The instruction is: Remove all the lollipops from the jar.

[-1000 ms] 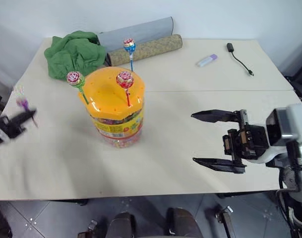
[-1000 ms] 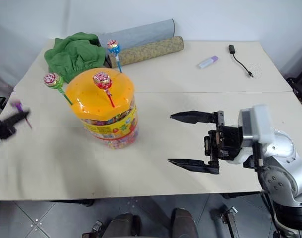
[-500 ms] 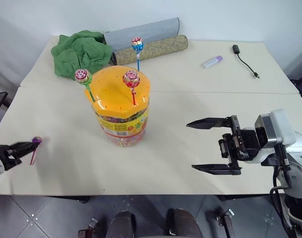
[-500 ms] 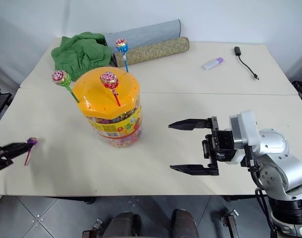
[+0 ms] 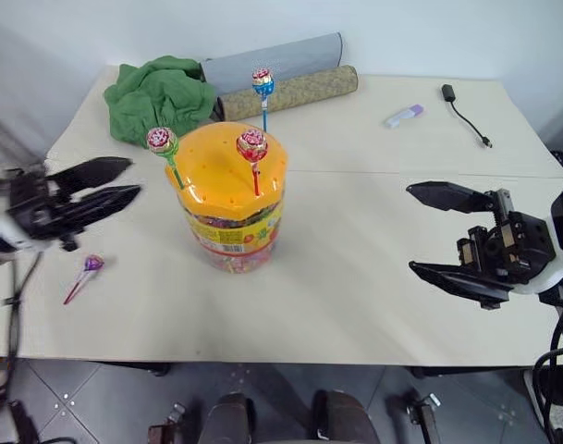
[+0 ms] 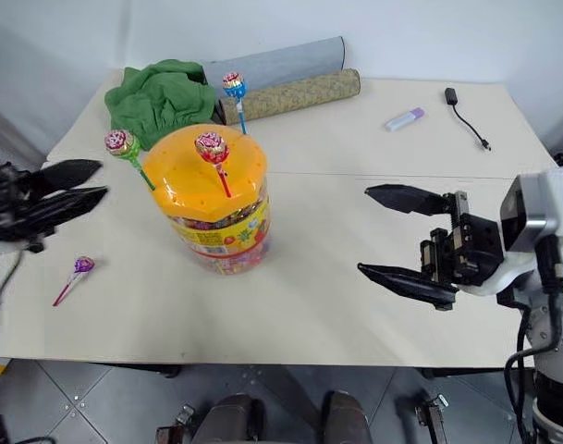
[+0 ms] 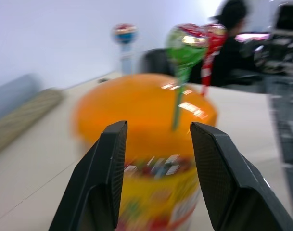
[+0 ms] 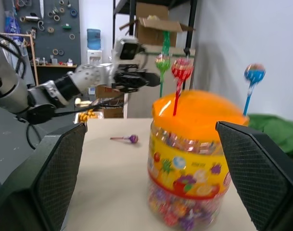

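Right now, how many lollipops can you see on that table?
4. Three stand in the jar's orange lid: the green-stick lollipop, the red-stick lollipop and the blue-stick lollipop. The purple-stick lollipop lies on the table, left of the jar.

A pale beige worktop (image 5: 355, 231) carries everything, with a thin seam running across it from side to side behind the jar. The jar (image 5: 230, 208), a clear tub with a yellow label and a domed orange lid, stands upright on the left half, just in front of that seam. A lollipop on a purple stick (image 5: 83, 276) lies flat near the left front edge, apart from the jar. At the back left sits a crumpled green cloth (image 5: 161, 92); beside it lie two rolls side by side, a grey one (image 5: 272, 60) behind a speckled olive one (image 5: 290, 91). Towards the back right rest a small white-and-lilac stick (image 5: 404, 115) and a black cable (image 5: 466, 113), near each other but not touching.
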Controlling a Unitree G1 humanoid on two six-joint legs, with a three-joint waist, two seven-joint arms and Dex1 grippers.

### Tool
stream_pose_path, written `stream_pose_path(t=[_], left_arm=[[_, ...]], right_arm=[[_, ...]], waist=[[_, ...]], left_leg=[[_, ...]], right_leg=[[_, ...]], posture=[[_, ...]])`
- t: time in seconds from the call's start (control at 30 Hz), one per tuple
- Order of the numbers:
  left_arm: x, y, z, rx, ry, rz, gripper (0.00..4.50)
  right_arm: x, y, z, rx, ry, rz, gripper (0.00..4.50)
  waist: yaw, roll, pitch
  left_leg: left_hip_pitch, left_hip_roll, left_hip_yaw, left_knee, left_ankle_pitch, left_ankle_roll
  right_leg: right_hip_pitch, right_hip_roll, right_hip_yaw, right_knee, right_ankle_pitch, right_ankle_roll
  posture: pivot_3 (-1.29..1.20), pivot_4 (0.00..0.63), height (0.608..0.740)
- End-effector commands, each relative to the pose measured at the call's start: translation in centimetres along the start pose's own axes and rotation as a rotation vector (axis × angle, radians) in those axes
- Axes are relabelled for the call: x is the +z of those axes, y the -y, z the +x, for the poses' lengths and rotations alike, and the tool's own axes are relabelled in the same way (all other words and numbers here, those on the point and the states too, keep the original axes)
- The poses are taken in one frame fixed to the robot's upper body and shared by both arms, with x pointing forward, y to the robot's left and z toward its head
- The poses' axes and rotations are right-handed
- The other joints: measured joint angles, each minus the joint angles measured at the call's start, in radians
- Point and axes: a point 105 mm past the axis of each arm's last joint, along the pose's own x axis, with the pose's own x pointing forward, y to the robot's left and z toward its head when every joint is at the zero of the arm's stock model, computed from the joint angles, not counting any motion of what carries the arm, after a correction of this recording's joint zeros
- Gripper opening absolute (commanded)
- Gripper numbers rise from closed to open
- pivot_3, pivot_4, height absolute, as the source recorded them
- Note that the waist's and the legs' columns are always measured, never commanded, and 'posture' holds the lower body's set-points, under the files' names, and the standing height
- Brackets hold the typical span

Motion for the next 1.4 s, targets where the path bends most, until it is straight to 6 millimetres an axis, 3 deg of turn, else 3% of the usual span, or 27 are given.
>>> stream_pose_path(t=[0.03,0.13,0.2,0.37,0.4,0.53,0.63,0.77,0.83,0.93,1.03,1.17,1.4], left_arm=[[0.7,0.1,1.4,-0.065,0.012,0.021,2.21],[1.1,0.0,2.1,-0.098,0.031,0.012,2.04],[1.2,-0.1,2.1,-0.107,0.039,0.005,1.61],[2.3,-0.2,2.1,-0.126,0.097,-0.028,0.04],[2.6,-0.3,2.1,-0.125,0.107,-0.034,0.01],[4.0,-1.5,1.4,-0.040,0.197,-0.048,0.01],[4.0,-5.3,-1.6,0.249,0.199,-0.019,0.01],[-0.9,-7.6,-6.6,0.550,-0.126,-0.121,0.01],[-2.9,-7.4,-7.9,0.613,-0.258,-0.179,0.01],[-7.8,-5.0,-9.9,0.646,-0.526,-0.306,0.01],[-10.5,-2.7,-10.3,0.618,-0.637,-0.383,0.01],[-11.6,-1.3,-10.5,0.625,-0.690,-0.428,0.01],[-11.0,-1.4,-11.1,0.660,-0.697,-0.383,1.84]], right_arm=[[1.0,-0.7,0.3,0.011,-0.005,-0.066,4.50],[1.1,-0.9,0.4,0.008,-0.005,-0.072,4.50],[1.2,-1.1,0.5,0.006,-0.003,-0.072,4.50],[1.1,-1.4,0.7,-0.009,0.000,-0.076,4.50],[1.1,-1.4,0.8,-0.011,0.001,-0.077,4.50],[1.1,-1.3,1.0,-0.013,0.008,-0.080,4.50],[1.1,-1.1,1.3,0.001,0.016,-0.083,4.50],[0.1,-0.9,1.6,0.044,-0.057,-0.021,4.50],[-0.5,-0.5,1.6,0.034,-0.088,-0.006,4.50],[-1.8,0.2,1.7,0.009,-0.146,-0.008,4.50],[-2.9,0.8,1.8,-0.018,-0.205,-0.011,4.50],[-3.8,1.3,1.9,-0.035,-0.271,-0.021,4.50],[-3.8,1.0,2.5,0.009,-0.244,0.009,4.50]], waist=[[-0.006,0.000,0.000],[-0.007,0.000,0.000],[-0.006,0.000,0.000],[-0.002,0.000,0.000],[-0.001,0.000,0.000],[0.001,0.000,0.000],[0.000,0.000,0.000],[-0.020,0.000,0.000],[-0.021,0.000,0.000],[-0.020,0.000,0.000],[-0.015,0.000,0.000],[-0.006,0.000,0.000],[-0.007,0.000,0.000]], left_leg=[[0.000,0.000,0.000,0.000,0.000,0.000],[0.000,0.001,0.000,0.000,0.000,0.000],[0.000,0.001,0.000,0.000,0.000,0.000],[-0.001,0.001,0.000,0.002,0.000,0.000],[-0.001,0.001,0.000,0.002,0.000,0.000],[-0.002,0.001,-0.002,0.004,0.000,0.000],[-0.001,0.001,-0.003,0.004,0.000,0.000],[0.000,0.002,-0.002,0.003,0.000,0.000],[0.000,0.001,-0.002,0.001,0.000,0.000],[-0.001,0.001,-0.002,0.001,0.000,0.000],[-0.001,0.001,-0.002,0.001,0.000,0.000],[-0.002,0.002,-0.002,0.001,0.000,0.000],[-0.001,0.002,-0.002,0.001,0.000,0.000]], right_leg=[[0.000,0.001,0.000,0.000,0.000,0.000],[0.000,0.001,0.000,0.000,0.000,0.000],[0.000,0.001,0.000,0.000,0.000,0.000],[0.000,0.001,0.000,0.000,0.000,0.000],[0.000,0.001,0.000,0.000,0.000,0.000],[0.000,0.001,0.000,0.000,0.000,0.000],[0.001,0.001,0.000,0.000,0.000,0.000],[0.000,0.002,0.000,0.000,0.000,0.000],[0.000,0.002,0.000,0.000,0.000,0.000],[0.000,0.001,0.000,-0.001,0.000,0.000],[0.000,0.001,0.000,-0.001,0.000,0.000],[0.000,0.001,0.001,-0.001,0.000,0.000],[0.000,0.001,0.001,-0.001,0.000,0.000]], posture=[[0.00,0.150,0.740],[0.00,0.150,0.740],[0.00,0.150,0.740],[0.00,0.150,0.740],[0.00,0.150,0.740],[0.00,0.150,0.740],[0.00,0.150,0.740],[0.00,0.150,0.740],[0.00,0.150,0.740],[0.00,0.150,0.740],[0.00,0.150,0.740],[0.00,0.150,0.740],[0.00,0.150,0.740]])
